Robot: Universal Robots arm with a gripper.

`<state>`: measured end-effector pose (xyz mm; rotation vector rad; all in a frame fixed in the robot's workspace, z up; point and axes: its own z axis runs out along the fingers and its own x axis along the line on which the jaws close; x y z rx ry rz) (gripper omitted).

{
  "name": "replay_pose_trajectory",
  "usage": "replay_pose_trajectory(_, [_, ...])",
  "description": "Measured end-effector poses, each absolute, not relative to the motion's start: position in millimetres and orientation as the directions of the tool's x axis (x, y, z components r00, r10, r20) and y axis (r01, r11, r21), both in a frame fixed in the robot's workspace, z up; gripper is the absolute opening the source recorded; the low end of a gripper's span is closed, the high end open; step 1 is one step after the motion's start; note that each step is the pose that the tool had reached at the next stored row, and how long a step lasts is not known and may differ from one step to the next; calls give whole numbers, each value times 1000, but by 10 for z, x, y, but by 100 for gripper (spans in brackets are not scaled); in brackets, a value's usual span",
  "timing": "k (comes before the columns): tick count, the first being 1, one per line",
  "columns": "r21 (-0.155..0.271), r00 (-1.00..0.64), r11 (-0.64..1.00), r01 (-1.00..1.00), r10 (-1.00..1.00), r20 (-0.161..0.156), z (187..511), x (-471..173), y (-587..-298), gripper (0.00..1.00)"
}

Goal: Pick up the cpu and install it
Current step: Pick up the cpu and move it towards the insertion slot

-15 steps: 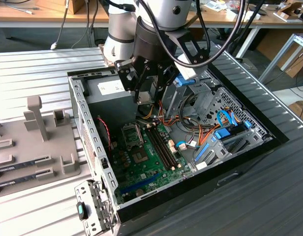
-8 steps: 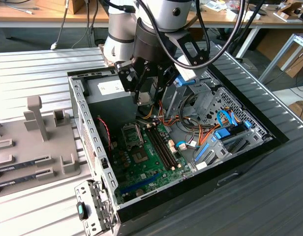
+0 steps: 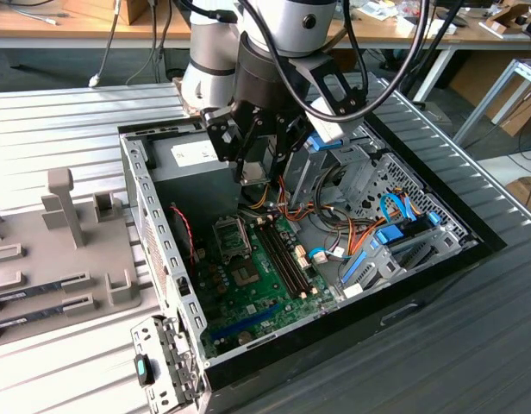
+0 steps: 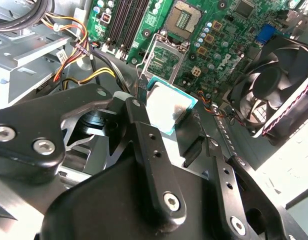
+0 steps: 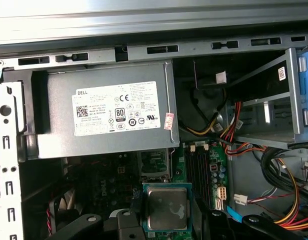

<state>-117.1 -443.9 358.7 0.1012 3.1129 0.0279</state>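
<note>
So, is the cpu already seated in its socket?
No, in the second wrist view the cpu is held in the gripper, apart from the socket, whose contacts are bare.

**Clearances inside the open grey-and-black metal computer case (image 3: 143, 216).** The black two-fingered hand (image 3: 257, 168), clamped on the small square silver-topped cpu (image 5: 166, 207), hangs over the green motherboard (image 3: 248, 297).

- **Free room:** the uncovered square processor socket (image 4: 183, 20) has nothing above it.
- **Obstacles:**
  - The grey power-supply box (image 5: 104, 112) stands just beside the socket.
  - The round black fan (image 4: 266, 85) sits near the socket, toward the case wall.
  - The long black memory slots (image 5: 196, 167) flank the socket's other side.
  - Beyond the slots runs a bundle of orange, yellow and black cables (image 5: 221, 125).
  - Behind the cables stands the grey metal drive cage (image 3: 373, 177).
</note>
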Motion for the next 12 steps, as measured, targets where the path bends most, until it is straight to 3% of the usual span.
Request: replay_pose_trajectory(12, [19,-998,998,65,65,-26,3544,-1171,-4452,47])
